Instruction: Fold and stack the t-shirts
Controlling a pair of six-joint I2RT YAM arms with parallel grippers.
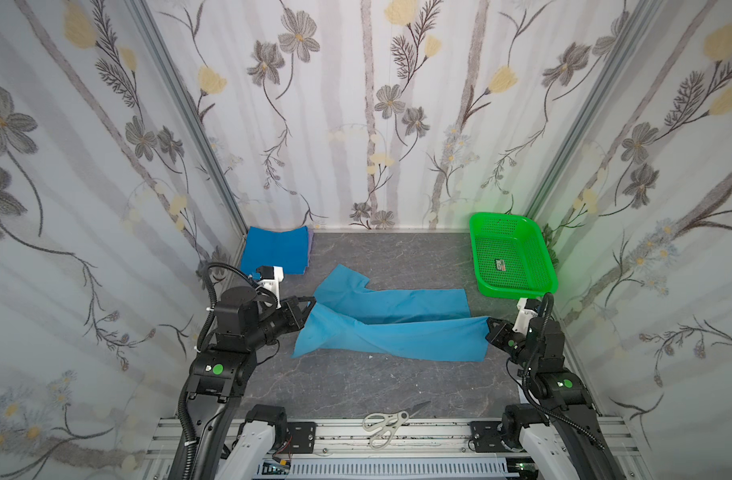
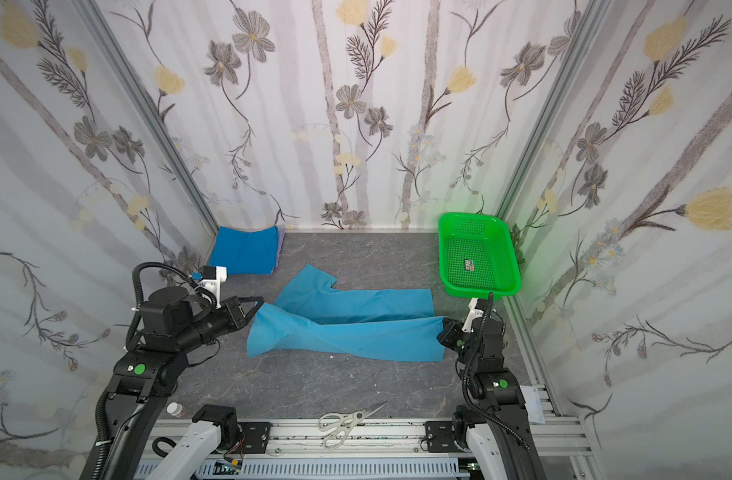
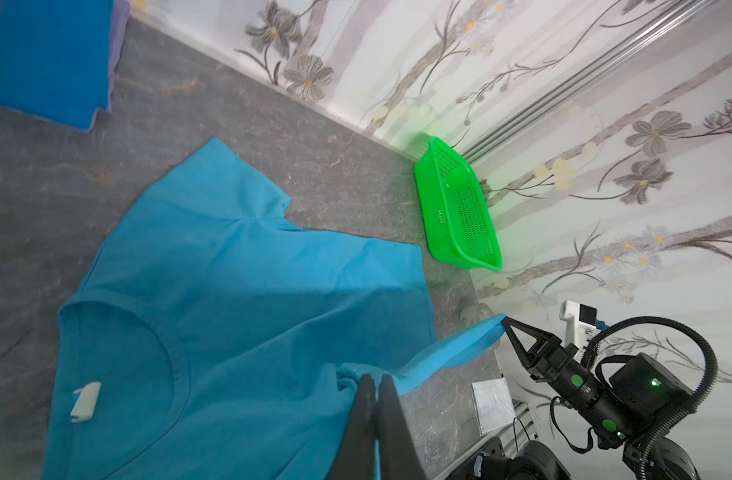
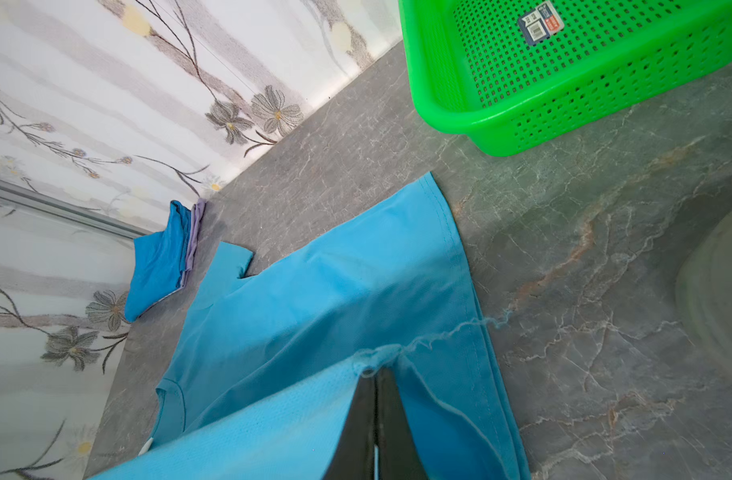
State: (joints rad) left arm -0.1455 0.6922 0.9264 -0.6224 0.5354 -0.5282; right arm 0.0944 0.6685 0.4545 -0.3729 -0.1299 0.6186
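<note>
A light sky-blue t-shirt (image 1: 391, 322) (image 2: 347, 324) lies sideways across the middle of the grey table, its near long side lifted and stretched between both grippers. My left gripper (image 1: 312, 300) (image 3: 374, 376) is shut on the cloth at the collar end, beside the round neck with a small white label (image 3: 86, 401). My right gripper (image 1: 489, 321) (image 4: 377, 370) is shut on the hem end, where a loose thread (image 4: 460, 328) trails. A folded stack (image 1: 275, 249) (image 4: 158, 259), royal blue t-shirt over lilac, rests in the back left corner.
A bright green perforated basket (image 1: 534, 257) (image 2: 503, 253) stands at the back right, holding only a small sticker (image 4: 539, 23). White-handled scissors (image 1: 387, 422) lie on the front rail. Flowered walls close in on three sides.
</note>
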